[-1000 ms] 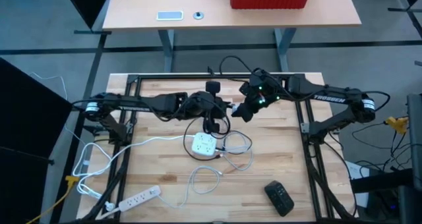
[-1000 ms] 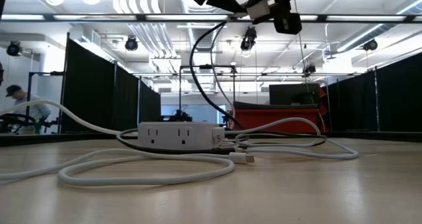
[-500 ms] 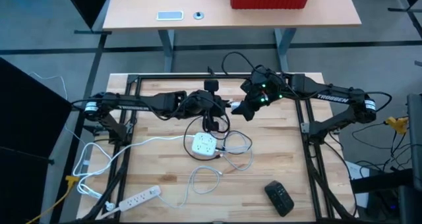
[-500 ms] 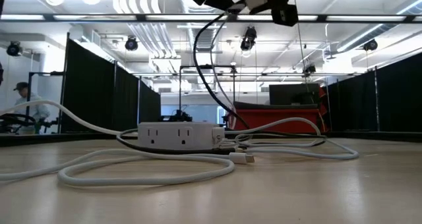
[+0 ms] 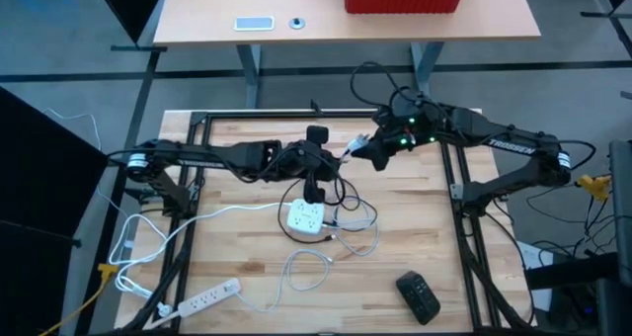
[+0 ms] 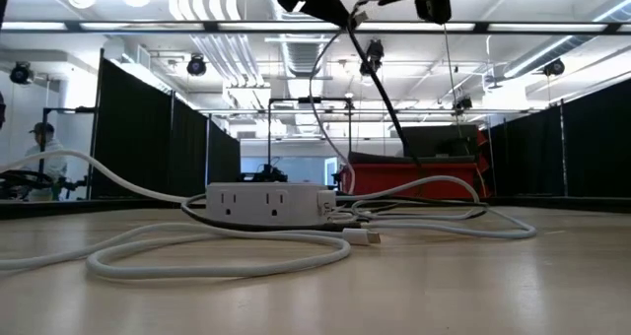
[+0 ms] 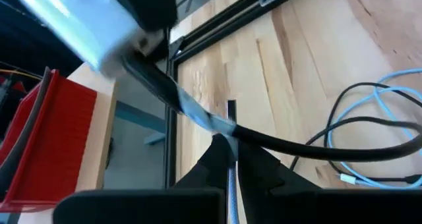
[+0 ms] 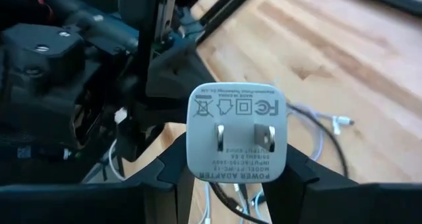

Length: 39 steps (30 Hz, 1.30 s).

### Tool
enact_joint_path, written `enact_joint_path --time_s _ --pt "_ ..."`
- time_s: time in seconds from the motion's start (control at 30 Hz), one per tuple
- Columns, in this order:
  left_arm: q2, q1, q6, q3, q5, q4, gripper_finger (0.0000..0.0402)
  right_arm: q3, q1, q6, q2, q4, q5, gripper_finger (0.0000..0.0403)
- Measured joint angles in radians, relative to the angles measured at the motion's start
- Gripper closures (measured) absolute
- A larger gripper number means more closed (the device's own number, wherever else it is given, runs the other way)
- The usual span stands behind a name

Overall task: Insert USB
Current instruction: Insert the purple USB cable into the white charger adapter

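Note:
A white power adapter with two metal prongs is lifted over the table's far middle, and my right gripper is shut on it. A black cable runs from the adapter's body down to the table. My left gripper is shut on the end of a thin white cable just short of the adapter. In the low view both grippers show at the top edge, with the black cable slanting down from them. A white multi-outlet cube lies on the table below them, among loops of white cord. My left gripper pinches the white cable's end between its two fingers, just short of the adapter. The fingers lie across the cable. The cable is lifted clear here and runs on down toward the table. My right gripper pinches the adapter's two opposite side faces between its two fingers. The pronged face with the printed label points back at the wrist camera. The adapter is lifted clear of the table.
A white power strip lies near the front left corner, and a white cable loops from it to a loose end short of the cube. A black remote-like block lies at the front right. Thin white cables loop beside the cube. A black metal frame borders the table.
My right gripper has risen and gone toward the table's far edge with the adapter, turning it. The black cable below the grippers, a curved loop before, now runs in a straighter slant. My left gripper has kept its hold on the white cable.

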Motion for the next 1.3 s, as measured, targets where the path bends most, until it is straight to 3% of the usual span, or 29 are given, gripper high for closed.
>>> enact_joint_path --time_s 0.37,0.5,0.73,1.3 --pt "-0.070 0.064 -0.154 0.000 -0.049 0.093 0.0402 -0.002 0.034 -0.033 -0.039 -0.012 0.050 0.0285" --pt "-0.075 0.088 -0.155 0.001 -0.012 0.164 0.0402 -0.010 0.072 -0.053 -0.008 -0.010 0.048 0.0285" --pt "-0.039 0.084 -0.152 -0.003 0.154 0.171 0.0402 -0.017 0.100 -0.089 0.063 -0.008 0.094 0.0285" --pt "-0.027 0.064 -0.153 -0.008 0.167 0.190 0.0402 -0.021 0.095 -0.126 0.082 0.012 0.139 0.0285"
